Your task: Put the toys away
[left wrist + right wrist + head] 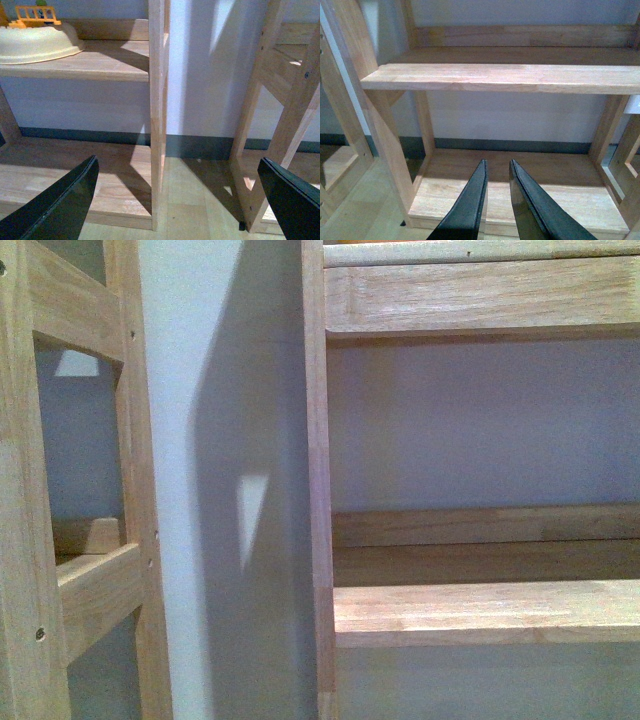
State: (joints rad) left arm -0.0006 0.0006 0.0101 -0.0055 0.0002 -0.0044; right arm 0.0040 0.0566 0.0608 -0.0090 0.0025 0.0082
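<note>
The plush animal is not showing in any of the three views at this moment, so I cannot say where it is lying; no orange-yellow soft body is appearing on the shelves or on the floor. Judging from the task alone, such a plush toy is probably light and soft, giving way under pressure and not fragile, so taking hold around the rounded body is likely safer than pinching an ear or a limb.

The left hand point(177, 200) is standing wide open and is holding nothing; its two dark fingers point(65, 200) are far apart, hanging above the floor point(190, 210) in front of a wooden upright point(157, 115). On the shelf board point(100, 62) to one side, a cream-coloured bowl-like object point(37, 44) with a small orange fence piece point(37, 14) is resting.

The right hand point(496, 200) is almost closed, with only a thin gap, and nothing is between its fingers. It is pointing toward the bottom board point(560, 185) of a wooden shelf unit point(505, 77).

The front view is showing only wooden shelving point(480, 610) and a pale wall point(220, 390).
</note>
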